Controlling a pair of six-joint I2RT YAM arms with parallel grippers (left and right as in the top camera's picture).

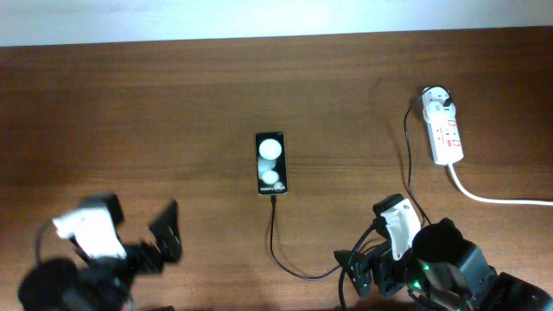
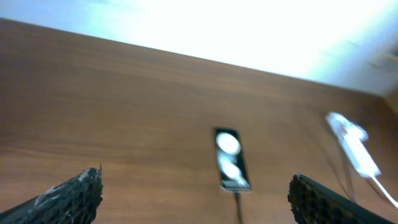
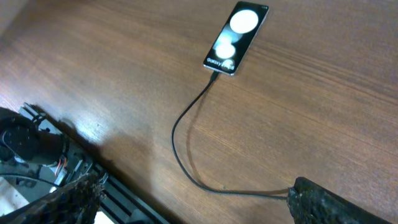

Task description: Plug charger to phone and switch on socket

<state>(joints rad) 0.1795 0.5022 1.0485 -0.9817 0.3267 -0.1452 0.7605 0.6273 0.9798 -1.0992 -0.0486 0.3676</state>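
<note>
At 8 o'clock we see the left gripper (image 2: 196,182) spread wide, its ridged black fingers empty. The glossy rectangular phone (image 1: 270,163) lies mid-table, the thin black charger (image 1: 274,244) meeting its 6 o'clock end. The right gripper (image 3: 196,185), at 5 o'clock, gapes empty too. The narrow white socket (image 1: 447,131) lies at 2 o'clock.

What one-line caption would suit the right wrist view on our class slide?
Framed by the open right gripper, the charger curves across the table to the near end of the phone.
</note>
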